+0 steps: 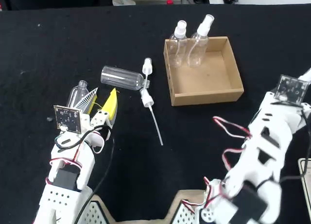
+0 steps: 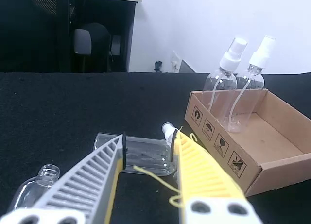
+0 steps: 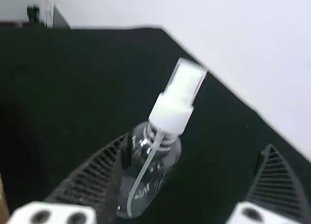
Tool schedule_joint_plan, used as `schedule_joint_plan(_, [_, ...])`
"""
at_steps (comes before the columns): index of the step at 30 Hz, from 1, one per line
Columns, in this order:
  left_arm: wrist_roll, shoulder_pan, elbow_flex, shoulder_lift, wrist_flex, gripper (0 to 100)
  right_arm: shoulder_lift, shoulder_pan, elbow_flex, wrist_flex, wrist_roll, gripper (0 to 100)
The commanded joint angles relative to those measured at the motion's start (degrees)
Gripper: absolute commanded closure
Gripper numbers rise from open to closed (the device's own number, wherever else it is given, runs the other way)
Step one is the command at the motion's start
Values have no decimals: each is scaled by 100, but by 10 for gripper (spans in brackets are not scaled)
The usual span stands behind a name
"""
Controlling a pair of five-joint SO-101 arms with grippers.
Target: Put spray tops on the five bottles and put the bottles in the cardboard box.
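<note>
Black tbl (image 1: 58,39) beneath everything. Left arm (image 1: 73,175) rising from near-left edge; right arm (image 1: 265,146) from near-right, bent out toward the right edge.

Cardboard box (image 1: 206,95) right of centre, open top, w/ two bottles upright inside against far wall, both w/ spray tops on: corner bottle (image 1: 178,48) in far-left corner, neighbour bottle (image 1: 198,45) just beside it.

Left gripper (image 1: 104,92) low over tbl, left of centre. Jaws spread, gray finger (image 1: 87,101) and yellow finger (image 1: 111,103) apart, gripping nothing.

Just past those fingertips: lying bottle (image 1: 121,78), uncapped, on its side, neck toward box, apart from gripper. From left wrist, seen crosswise beyond the gap btwn fingers.

Second uncapped bottle (image 1: 77,94) just outside gray finger, neck pointing away from arm base. Cannot tell if touching finger.

Right gripper (image 3: 197,146) wide open, clamped on nothing. Fifth bottle (image 3: 150,170), spray top on, close against one dark finger; other finger well apart. Upright or leaning: cannot tell.

Two loose spray tops btwn lying bottle and box. Far spray top (image 1: 147,67) just beside bottle's neck. Near spray top (image 1: 146,98) closer to arms, w/ long dip tube trailing toward near edge.
</note>
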Motion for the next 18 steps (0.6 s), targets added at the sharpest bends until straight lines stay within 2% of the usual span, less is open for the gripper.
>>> schedule_joint_plan(1, [-70, 75, 127, -53, -62, 831, 453, 70, -558, -35, -53, 620])
schedule_joint_plan(10, [-70, 84, 127, -53, -62, 831, 593, -255, -549, -299, -62, 620])
schedule_joint_plan(18, [-70, 84, 127, -53, -62, 831, 1604, -229, -549, -1837, -62, 623])
